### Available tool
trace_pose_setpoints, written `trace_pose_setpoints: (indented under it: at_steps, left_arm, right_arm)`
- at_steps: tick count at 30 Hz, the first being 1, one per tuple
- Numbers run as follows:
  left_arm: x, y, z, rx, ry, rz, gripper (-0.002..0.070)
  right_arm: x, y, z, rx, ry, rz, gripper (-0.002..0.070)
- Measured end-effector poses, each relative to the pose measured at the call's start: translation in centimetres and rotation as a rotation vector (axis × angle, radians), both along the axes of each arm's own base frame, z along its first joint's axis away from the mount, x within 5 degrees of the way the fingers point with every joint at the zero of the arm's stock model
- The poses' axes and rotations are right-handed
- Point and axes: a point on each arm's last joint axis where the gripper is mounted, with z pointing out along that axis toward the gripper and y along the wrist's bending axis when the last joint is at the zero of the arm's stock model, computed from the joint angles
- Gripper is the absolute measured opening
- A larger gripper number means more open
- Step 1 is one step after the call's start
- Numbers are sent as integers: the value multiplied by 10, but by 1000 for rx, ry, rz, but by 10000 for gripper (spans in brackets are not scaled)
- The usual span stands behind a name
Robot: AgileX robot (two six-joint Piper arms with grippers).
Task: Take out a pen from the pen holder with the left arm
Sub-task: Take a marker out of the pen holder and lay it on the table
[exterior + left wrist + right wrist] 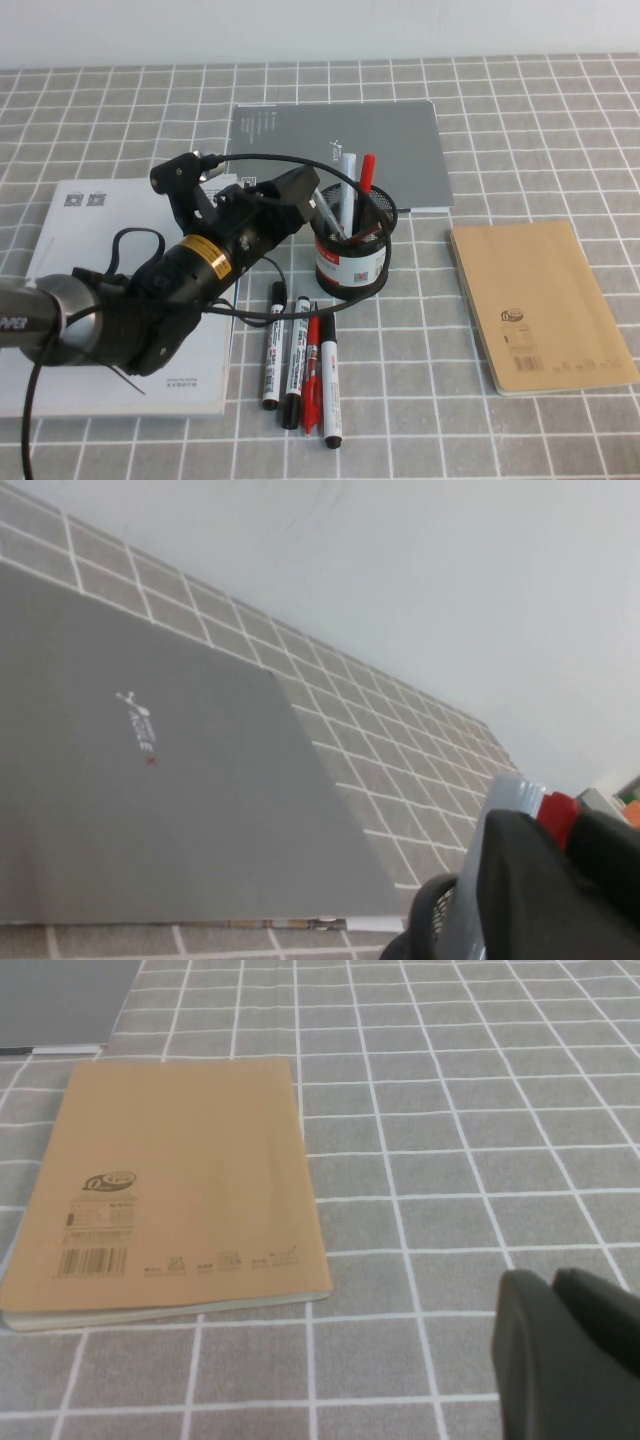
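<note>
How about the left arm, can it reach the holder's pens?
Probably yes: the left gripper is at the pens above the open pen holder, nothing between. The right gripper is near the brown notebook.

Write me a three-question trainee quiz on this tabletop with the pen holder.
1. True or false: the left gripper is at the pen holder, by the pens standing in it.
2. How many markers lie on the table in front of the holder: A two, B four, C six?
3. Fill in: the right gripper, seen only in its own wrist view, hangs over the table beside the ____ notebook.
Key: 1 true; 2 B; 3 brown.
</note>
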Motion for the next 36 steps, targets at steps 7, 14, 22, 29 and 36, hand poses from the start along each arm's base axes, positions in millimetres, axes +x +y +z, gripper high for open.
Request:
trace_pose_setpoints:
  at_steps: [7, 14, 22, 29, 36]
  left_arm:
    - [-1, -1, 3, -9, -22, -12, 49]
    - [-6, 0, 25, 51, -137, -36, 43]
    - [-20, 5, 68, 146, -276, -50, 32]
    - [-45, 23, 119, 290, -336, -20, 32]
    - [-79, 56, 188, 470, -334, 106, 32]
  right_arm:
    - [0, 0, 0, 0, 0, 0, -13]
    - [0, 0, 0, 0, 0, 0, -13]
    - [0, 0, 0, 0, 0, 0, -13]
    - [0, 0, 0, 0, 0, 0, -13]
    - [0, 0, 0, 0, 0, 0, -13]
